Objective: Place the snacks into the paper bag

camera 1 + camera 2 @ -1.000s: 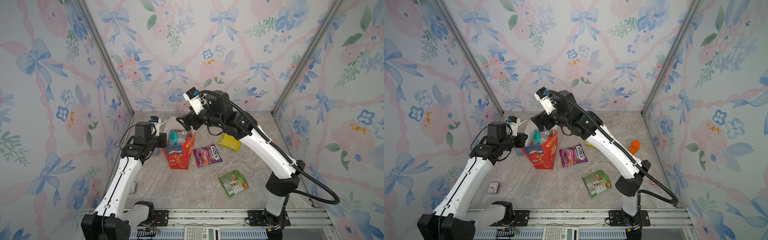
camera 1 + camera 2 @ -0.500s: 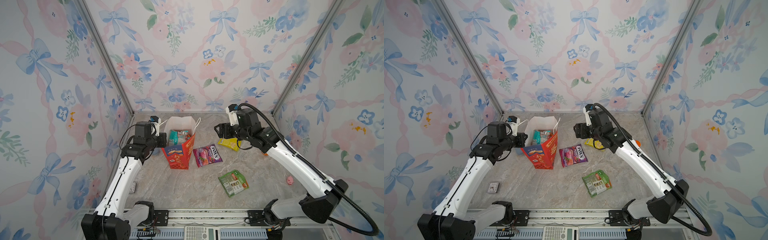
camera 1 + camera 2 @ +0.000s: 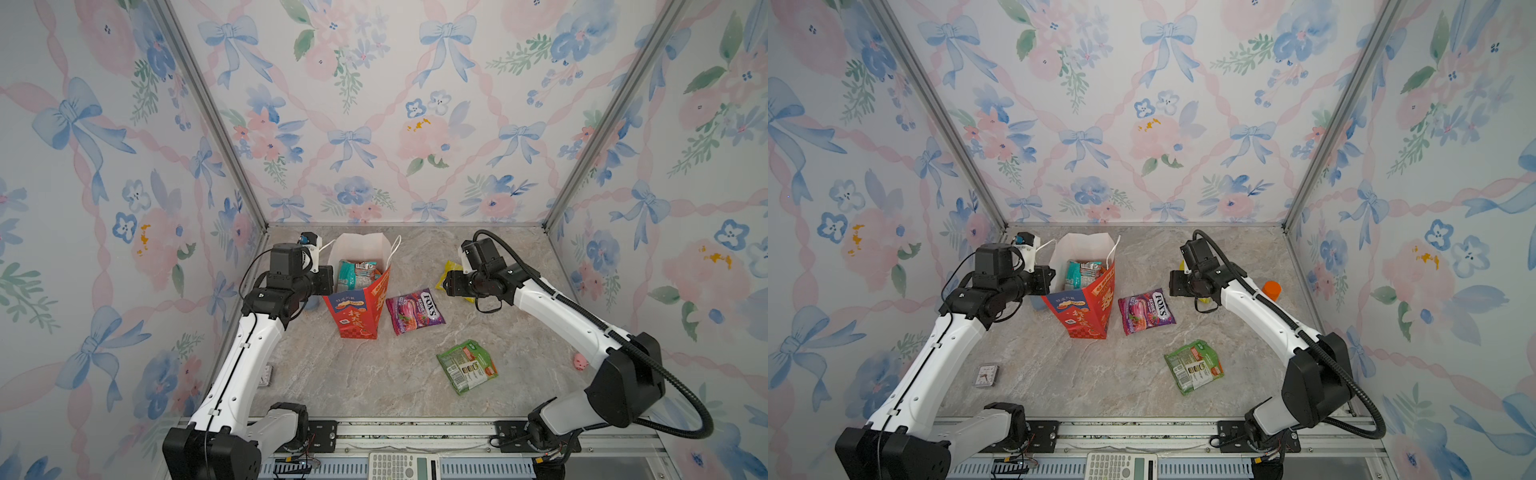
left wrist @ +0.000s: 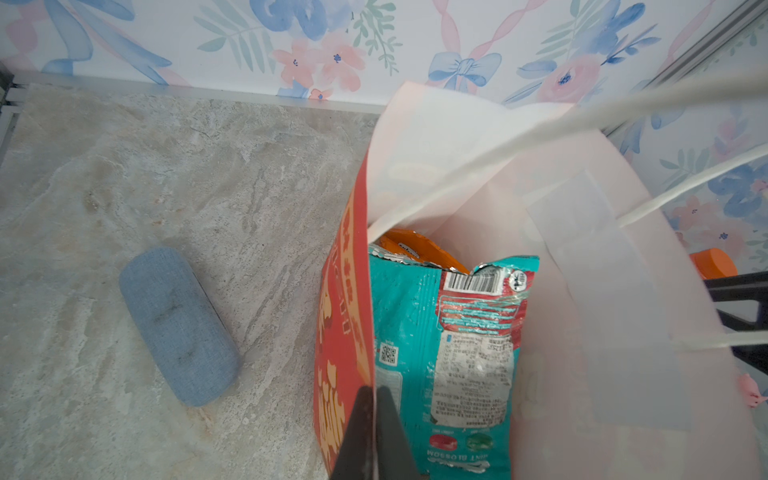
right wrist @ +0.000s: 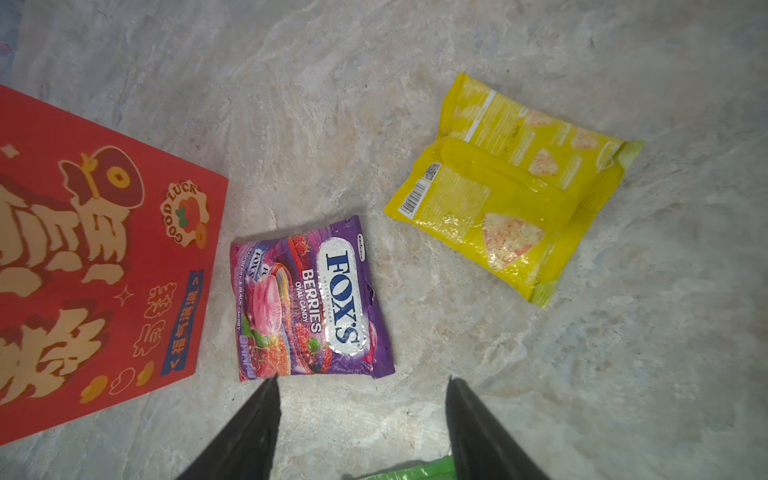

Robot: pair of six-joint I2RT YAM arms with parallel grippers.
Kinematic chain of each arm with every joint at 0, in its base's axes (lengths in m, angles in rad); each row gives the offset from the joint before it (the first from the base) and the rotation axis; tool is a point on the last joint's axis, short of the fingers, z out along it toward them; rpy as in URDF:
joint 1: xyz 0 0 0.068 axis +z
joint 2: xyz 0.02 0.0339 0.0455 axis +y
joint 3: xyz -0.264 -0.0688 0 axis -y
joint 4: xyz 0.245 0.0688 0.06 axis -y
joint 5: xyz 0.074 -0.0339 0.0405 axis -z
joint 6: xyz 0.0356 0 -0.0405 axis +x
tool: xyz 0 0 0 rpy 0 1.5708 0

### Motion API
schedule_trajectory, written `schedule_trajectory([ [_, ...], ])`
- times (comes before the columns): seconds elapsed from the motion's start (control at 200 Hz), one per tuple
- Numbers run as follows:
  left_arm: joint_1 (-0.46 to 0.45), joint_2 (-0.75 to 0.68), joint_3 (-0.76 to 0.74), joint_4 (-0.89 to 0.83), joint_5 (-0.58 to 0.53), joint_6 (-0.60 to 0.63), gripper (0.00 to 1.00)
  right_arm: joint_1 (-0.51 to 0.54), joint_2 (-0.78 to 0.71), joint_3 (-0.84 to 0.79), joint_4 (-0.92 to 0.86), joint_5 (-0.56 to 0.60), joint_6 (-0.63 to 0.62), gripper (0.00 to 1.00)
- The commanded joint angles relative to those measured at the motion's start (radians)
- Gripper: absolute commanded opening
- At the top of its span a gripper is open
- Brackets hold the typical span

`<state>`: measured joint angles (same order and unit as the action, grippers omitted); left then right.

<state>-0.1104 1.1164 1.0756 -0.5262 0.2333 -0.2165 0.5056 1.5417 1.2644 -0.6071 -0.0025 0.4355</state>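
The red paper bag (image 3: 360, 309) stands upright at the back left, its white inside showing. My left gripper (image 4: 376, 399) is shut on the bag's left wall at the rim. A teal packet (image 4: 449, 353) and an orange one (image 4: 415, 249) stand inside. On the floor right of the bag lie a purple FOX'S packet (image 5: 311, 299), a yellow packet (image 5: 511, 187) and, nearer the front, a green packet (image 3: 467, 365). My right gripper (image 5: 361, 386) hangs open and empty above the yellow packet; in both top views it partly hides it.
A blue fabric case (image 4: 178, 324) lies on the floor left of the bag. An orange-capped bottle (image 3: 1271, 289) stands by the right wall, and a pink pig toy (image 3: 581, 363) sits behind my right arm. A small card (image 3: 987, 375) lies front left.
My right arm has pulled back from above the bag's mouth to the right and come down near the yellow packet, its jaws narrowing somewhat. The left arm and bag have stayed put.
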Motion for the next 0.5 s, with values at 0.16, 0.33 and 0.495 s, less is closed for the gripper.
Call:
schedule_trajectory([
  [0.16,0.007,0.009,0.033,0.023,0.02,0.005,0.0,0.018,0.158,0.052,0.039,-0.044,-0.023,0.61],
  [0.33,0.006,0.011,0.033,0.023,0.025,0.002,0.0,0.03,0.249,0.081,0.054,-0.053,-0.024,0.58],
  [0.495,0.006,0.011,0.031,0.023,0.024,0.002,0.0,0.039,0.311,0.093,0.071,-0.066,-0.023,0.57],
])
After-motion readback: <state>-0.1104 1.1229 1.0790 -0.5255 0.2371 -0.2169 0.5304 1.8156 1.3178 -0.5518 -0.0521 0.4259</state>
